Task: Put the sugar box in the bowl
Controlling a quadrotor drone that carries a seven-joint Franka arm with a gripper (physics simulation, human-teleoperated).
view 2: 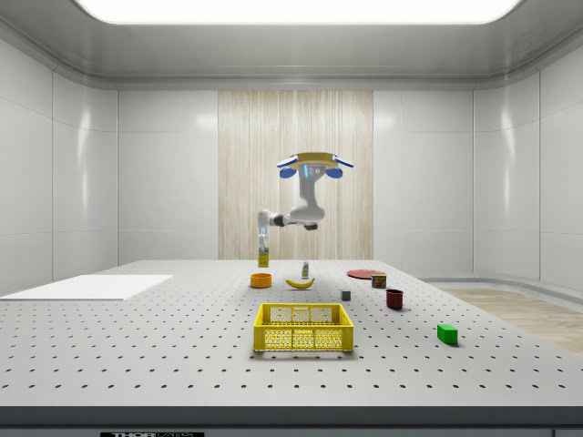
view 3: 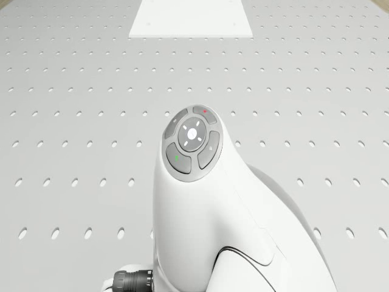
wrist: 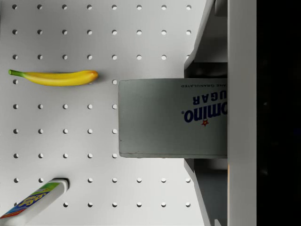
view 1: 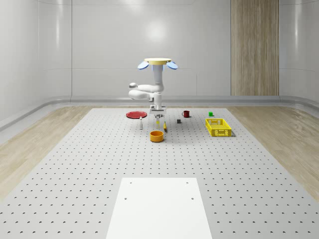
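The drone (view 1: 157, 63) hovers above the perforated table (view 1: 75, 164), its white arm reaching down. My gripper (wrist: 188, 117) is shut on the sugar box (wrist: 169, 117), one finger on each side of it. The box (view 2: 263, 259) hangs upright off the table, held from above by the gripper (view 2: 263, 244). The orange bowl (view 1: 157, 136) stands on the table just in front of the box (view 1: 158, 122) in the whole-scene view. In the side view the bowl (view 2: 261, 280) lies right below the box.
A banana (wrist: 54, 77) lies and a small bottle (wrist: 33, 200) stands behind the gripper. Farther off are a red plate (view 1: 135, 114), a red mug (view 1: 186, 113), a dark cube (view 1: 179, 121), a green cube (view 1: 211, 114), a yellow basket (view 1: 218, 127) and a white pad (view 1: 158, 206).
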